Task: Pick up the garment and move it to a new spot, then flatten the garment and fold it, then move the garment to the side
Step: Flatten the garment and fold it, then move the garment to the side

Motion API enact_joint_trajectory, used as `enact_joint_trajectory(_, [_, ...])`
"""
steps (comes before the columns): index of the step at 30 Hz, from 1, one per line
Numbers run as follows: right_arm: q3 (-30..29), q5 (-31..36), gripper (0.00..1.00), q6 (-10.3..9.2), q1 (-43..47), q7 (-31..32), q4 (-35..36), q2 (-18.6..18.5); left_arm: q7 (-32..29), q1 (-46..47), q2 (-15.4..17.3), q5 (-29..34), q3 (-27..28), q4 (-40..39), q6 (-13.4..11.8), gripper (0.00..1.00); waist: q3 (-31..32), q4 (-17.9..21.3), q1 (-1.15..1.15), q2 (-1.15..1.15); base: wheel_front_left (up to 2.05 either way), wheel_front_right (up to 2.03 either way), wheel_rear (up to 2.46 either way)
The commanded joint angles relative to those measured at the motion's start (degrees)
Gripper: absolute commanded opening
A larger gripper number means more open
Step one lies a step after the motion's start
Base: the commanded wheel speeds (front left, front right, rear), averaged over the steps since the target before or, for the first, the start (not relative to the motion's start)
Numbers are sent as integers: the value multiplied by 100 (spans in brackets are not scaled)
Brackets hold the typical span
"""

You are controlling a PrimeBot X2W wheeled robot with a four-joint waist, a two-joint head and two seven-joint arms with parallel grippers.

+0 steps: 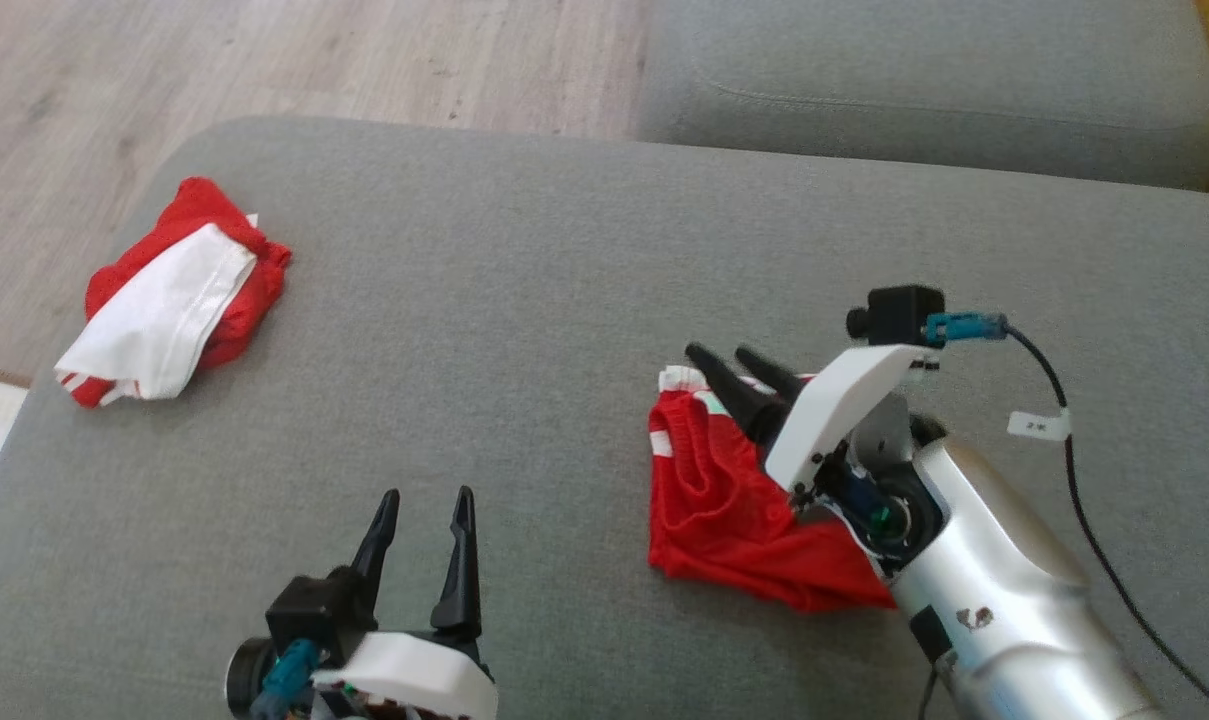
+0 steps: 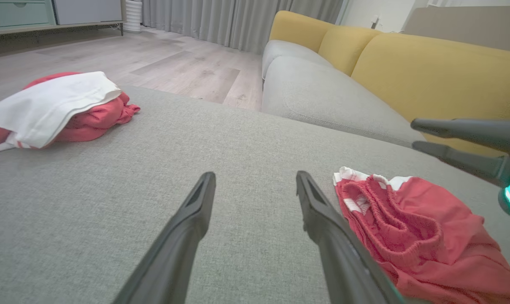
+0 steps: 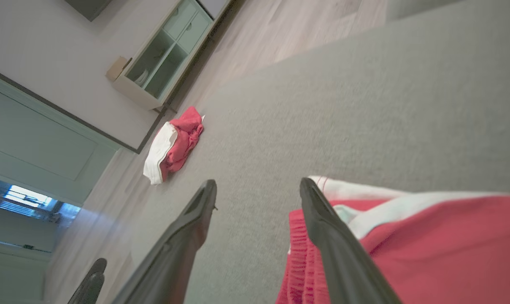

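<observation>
Grey cushion [image 1: 524,300] bears the shorts [image 1: 714,500] under my spread right fingers [image 1: 724,384]; left fingers [image 1: 459,570] spread too, I should pinch both waistband corners.

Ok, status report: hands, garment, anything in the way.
Left hand open, empty, over cushion. Right hand open above red shorts, gripping nothing. Shorts crumpled, unfolded. Second red-and-white garment far left, clear of path.

Cable tag [image 1: 1039,425]: print unreadable

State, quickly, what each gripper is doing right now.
Left gripper: open, empty.
Right gripper: open, empty, above the nearer crumpled red-and-white fabric garment.
</observation>
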State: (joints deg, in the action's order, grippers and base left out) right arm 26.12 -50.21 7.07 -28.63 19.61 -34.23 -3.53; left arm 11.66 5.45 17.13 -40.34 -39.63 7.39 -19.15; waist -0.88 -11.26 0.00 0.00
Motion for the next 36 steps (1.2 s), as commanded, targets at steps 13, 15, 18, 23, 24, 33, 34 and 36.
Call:
enact_joint_trajectory(13, [-948,2649,100,42,699,-1364,1022,-43,99,269,265,127,259,-297,-134,100,281,551,0,0,0,0,0])
enact_joint_trajectory(15, [-1176,2922,100,42,1052,-1495,1332,-61,123,242,304,154,279,-304,-155,100,300,608,0,0,0,0,0])
enact_joint_trajectory(18, [-1509,3363,100,42,1602,-1676,1775,-55,170,142,349,168,326,-284,-183,100,332,678,0,0,0,0,0])
enact_joint_trajectory(23, [-1944,3842,100,42,2419,-1972,2414,24,241,-99,422,191,406,-227,-213,100,385,742,0,0,0,0,0])
enact_joint_trajectory(24, [-2008,3948,100,42,2547,-2038,2535,36,251,-142,439,212,411,-230,-218,100,397,745,0,0,0,0,0])
enact_joint_trajectory(33, [-2269,3911,100,42,3352,-2342,3168,63,305,-561,503,170,587,-310,-224,100,487,718,0,0,0,0,0])
enact_joint_trajectory(34, [-2282,3898,100,42,3400,-2347,3179,64,308,-587,502,162,609,-309,-219,100,491,719,0,0,0,0,0])
enact_joint_trajectory(36, [-2305,3860,100,42,3470,-2374,3176,64,313,-621,498,156,646,-303,-202,100,493,721,0,0,0,0,0])
